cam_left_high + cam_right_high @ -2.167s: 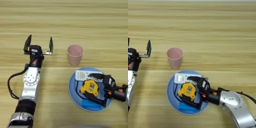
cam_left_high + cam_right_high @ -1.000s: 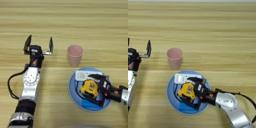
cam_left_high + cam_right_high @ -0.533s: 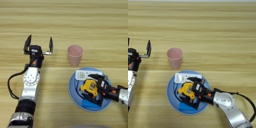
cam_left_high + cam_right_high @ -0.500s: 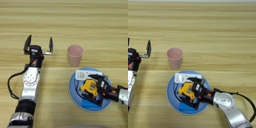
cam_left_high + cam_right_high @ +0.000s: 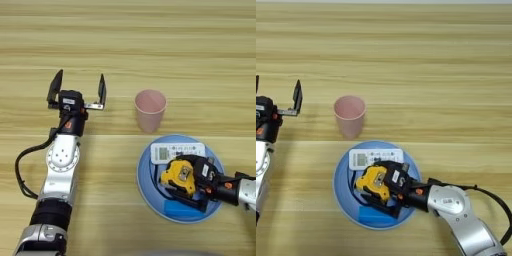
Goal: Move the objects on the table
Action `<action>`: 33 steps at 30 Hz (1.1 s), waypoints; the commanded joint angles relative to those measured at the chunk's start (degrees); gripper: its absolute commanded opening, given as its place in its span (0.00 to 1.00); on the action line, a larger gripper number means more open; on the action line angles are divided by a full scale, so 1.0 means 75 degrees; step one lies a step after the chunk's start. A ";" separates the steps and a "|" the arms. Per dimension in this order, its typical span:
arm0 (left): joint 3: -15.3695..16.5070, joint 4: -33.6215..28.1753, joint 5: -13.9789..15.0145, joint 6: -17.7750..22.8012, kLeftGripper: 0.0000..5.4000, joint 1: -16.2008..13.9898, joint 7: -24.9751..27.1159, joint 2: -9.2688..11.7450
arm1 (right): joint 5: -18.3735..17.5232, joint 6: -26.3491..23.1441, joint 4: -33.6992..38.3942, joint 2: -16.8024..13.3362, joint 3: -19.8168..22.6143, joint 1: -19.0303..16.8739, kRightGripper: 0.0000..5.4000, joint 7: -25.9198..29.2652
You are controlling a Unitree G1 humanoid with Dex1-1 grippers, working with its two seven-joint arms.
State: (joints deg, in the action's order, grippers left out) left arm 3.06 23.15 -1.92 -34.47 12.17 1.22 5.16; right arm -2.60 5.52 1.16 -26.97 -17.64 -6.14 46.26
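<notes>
— Yellow and black, the tape measure (image 5: pixel 374 181) is lying on the blue plate (image 5: pixel 342 189), and the right gripper (image 5: pixel 390 183) is now closing around it. A couple of seconds ago those fingers were sitting further back toward the plate's right side; they have been creeping in since, and the tape measure looks slightly tipped up compared with then.

— Is it pinching yet?

— It seems to be: the black fingers are bracketing the yellow case from its right side, pressing against it. I am judging that as a grasp being made, not a lift; the case is still resting inside the plate, just below the white remote control (image 5: pixel 375 157) and above a blue block (image 5: pixel 372 216).

— And the cup?

— The pale pink cup (image 5: pixel 149 109) is standing upright on the table (image 5: pixel 200 60), just beyond the plate's far rim, unmoved across the frames.

— The other arm?

— The left gripper (image 5: pixel 77 91) is idling well to the left of the cup, fingers spread wide and holding nothing, exactly as before.

— So what does it mean?

— Probably that the tape measure is the next thing leaving the plate.
</notes>
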 commanded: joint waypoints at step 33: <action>-0.0043 0.0094 -0.0080 -0.0085 1.00 0.0104 -0.0078 -0.0051 | -0.3229 -0.1838 0.2124 -0.0054 0.1073 -0.0167 0.78 0.0979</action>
State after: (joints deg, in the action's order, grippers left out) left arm 2.98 23.34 -1.98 -34.66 12.23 1.12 5.09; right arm -23.02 -5.98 14.48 -27.30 -11.35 -7.66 53.14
